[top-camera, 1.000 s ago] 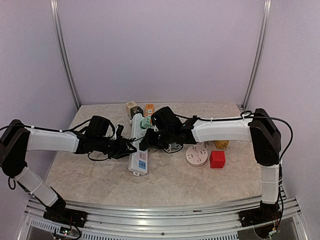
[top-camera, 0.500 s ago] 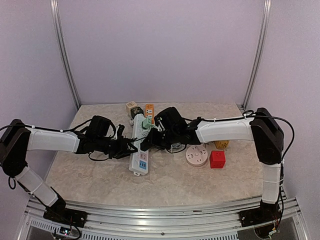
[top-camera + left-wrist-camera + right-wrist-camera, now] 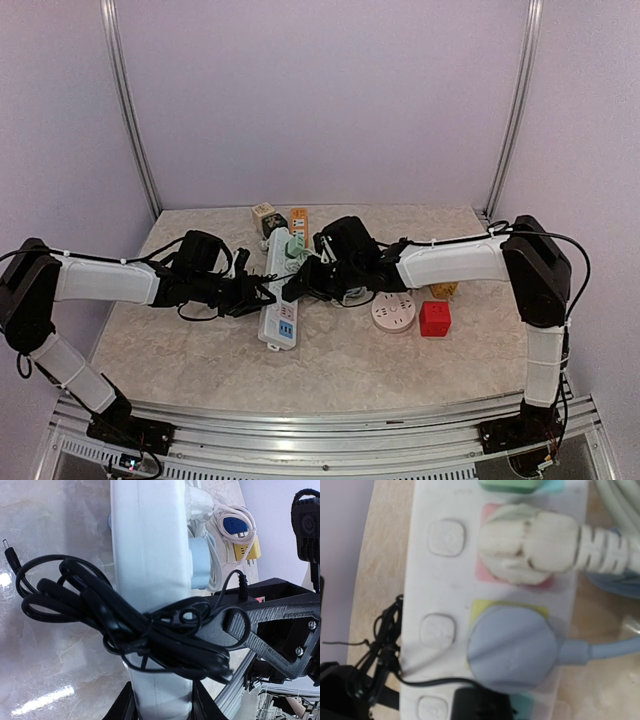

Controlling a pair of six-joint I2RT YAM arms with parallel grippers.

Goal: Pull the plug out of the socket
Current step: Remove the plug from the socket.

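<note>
Above the table (image 3: 180,350), the left pincer (image 3: 262,293) is still squeezing the long white power strip (image 3: 279,320). The right pincer (image 3: 293,290) is at the strip's black plug (image 3: 480,705); I cannot tell its grip.

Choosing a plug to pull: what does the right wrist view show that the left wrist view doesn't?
Only the right wrist: the green plug at the top edge, the switch buttons and the coloured socket faces. Only the left wrist: a loose barrel tip and the left fingers flanking the power strip. Both: that white strip, the pale blue plug and the tangled black cable.
</note>
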